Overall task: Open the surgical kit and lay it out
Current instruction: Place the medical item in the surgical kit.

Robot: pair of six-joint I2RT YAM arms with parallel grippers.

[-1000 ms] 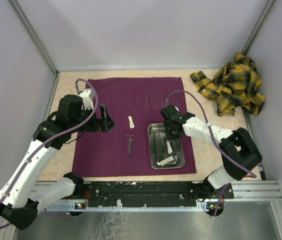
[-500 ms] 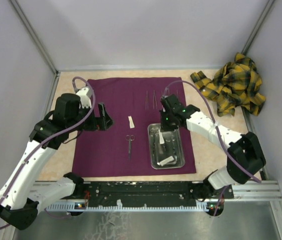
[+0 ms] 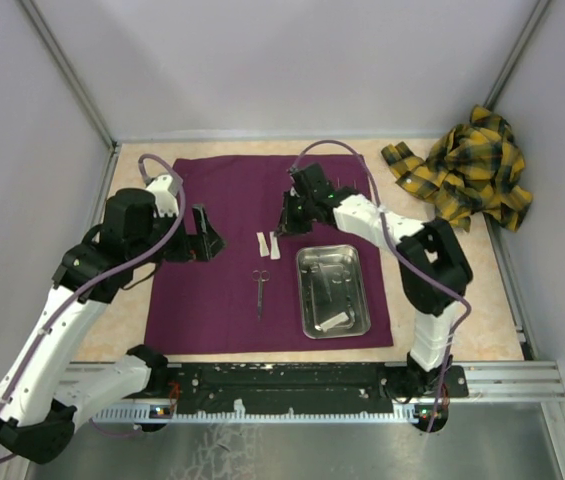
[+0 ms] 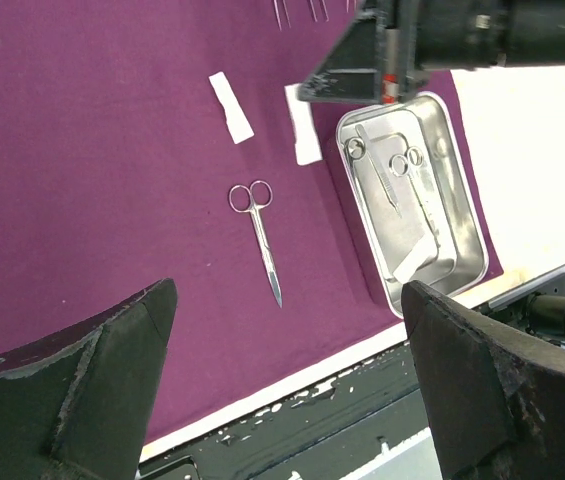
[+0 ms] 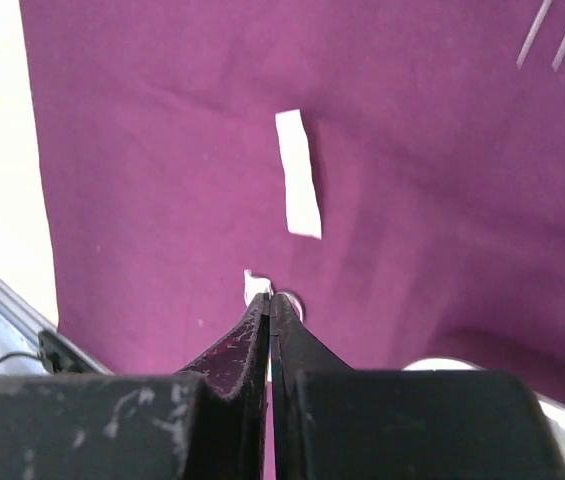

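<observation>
On the tan table [image 3: 452, 270], seen from above, the purple cloth [image 3: 212, 290] lies spread flat, with the steel tray [image 3: 301, 290] on its 4 o'clock part. The scissors [image 3: 260, 292] lie on the cloth just at 9 o'clock of the tray, handles toward 12. Beyond those handles, the first white strip [image 3: 262, 243] and the second white strip [image 3: 275, 246] lie side by side. The right gripper [image 3: 282, 228], its arm stretching across from 3 o'clock, meets the top end of the second one. The left gripper [image 3: 205, 240] hangs over the cloth's 9 o'clock side. A yellow plaid rag [image 3: 462, 175] sits bunched in the table's 2 o'clock corner, off the cloth. From the left wrist, that gripper's fingers [image 4: 112, 390] stand wide apart and hold nothing; the tray holds ring-handled tools [image 4: 387, 170] and a white piece [image 4: 412, 262]. From the right wrist, the fingers [image 5: 252, 340] are clenched tight, a white corner of the second strip peeking out at their tip. The first strip lies flat at 12 o'clock, apart from them, and thin forceps [image 5: 537, 32] lie at 1 o'clock.
</observation>
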